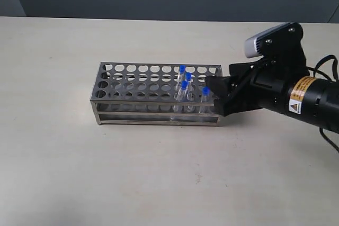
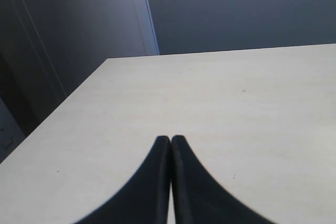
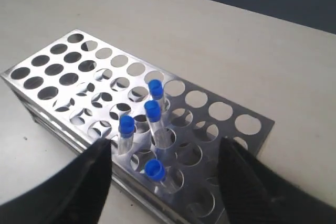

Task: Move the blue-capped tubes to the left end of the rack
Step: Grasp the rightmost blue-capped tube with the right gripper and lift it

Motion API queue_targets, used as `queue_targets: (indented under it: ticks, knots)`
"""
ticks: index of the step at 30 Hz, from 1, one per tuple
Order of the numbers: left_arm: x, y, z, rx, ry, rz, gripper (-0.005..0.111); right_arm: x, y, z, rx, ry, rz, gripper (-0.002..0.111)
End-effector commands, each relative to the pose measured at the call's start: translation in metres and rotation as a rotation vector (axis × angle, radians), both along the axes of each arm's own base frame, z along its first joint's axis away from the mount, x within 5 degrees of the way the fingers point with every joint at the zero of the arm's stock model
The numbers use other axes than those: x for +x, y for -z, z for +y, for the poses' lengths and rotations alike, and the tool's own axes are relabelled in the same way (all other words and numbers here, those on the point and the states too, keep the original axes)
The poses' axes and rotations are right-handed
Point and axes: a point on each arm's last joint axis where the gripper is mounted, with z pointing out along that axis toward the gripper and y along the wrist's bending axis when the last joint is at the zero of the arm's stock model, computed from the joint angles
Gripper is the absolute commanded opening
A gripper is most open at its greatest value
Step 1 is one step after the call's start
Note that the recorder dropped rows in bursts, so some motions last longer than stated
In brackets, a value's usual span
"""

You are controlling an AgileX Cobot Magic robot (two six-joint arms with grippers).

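Four clear blue-capped tubes [image 1: 184, 85]: all toward right of shiny steel rack [image 1: 137, 100], none moved; right fingers [image 3: 89, 182] apart, left fingers [image 2: 152, 182] together.

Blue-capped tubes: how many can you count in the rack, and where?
4 blue-capped tubes, all in the rack's right half: three clustered together, one apart nearer the front right corner. None seems hidden.
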Motion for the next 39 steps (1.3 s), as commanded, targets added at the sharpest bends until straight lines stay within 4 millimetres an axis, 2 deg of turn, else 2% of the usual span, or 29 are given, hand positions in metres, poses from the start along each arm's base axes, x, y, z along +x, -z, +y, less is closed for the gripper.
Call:
queue_targets:
  ticks: [1,8,14,32,35,39]
  knots:
    - [0.0,-0.002,0.0,0.003,0.003,-0.013,0.001,0.003,0.015,0.005,-0.02,-0.029,0.03,0.06]
    - [0.0,-0.002,0.0,0.003,0.003,-0.013,0.001,0.008,0.031,0.014,0.003,-0.092,-0.008,0.06]
    - [0.0,-0.002,0.0,0.003,0.003,-0.013,0.001,0.018,0.049,0.011,-0.038,-0.007,0.004,0.06]
    - [0.0,-0.002,0.0,0.003,0.003,-0.013,0.001,0.039,0.063,0.022,-0.063,-0.003,-0.003,0.059]
    - [0.0,-0.002,0.0,0.003,0.003,-0.013,0.001,0.039,0.065,0.022,-0.075,-0.002,0.009,0.049]
    - [0.0,-0.002,0.0,0.003,0.003,-0.013,0.001,0.039,0.065,0.022,-0.061,0.009,0.026,0.021]
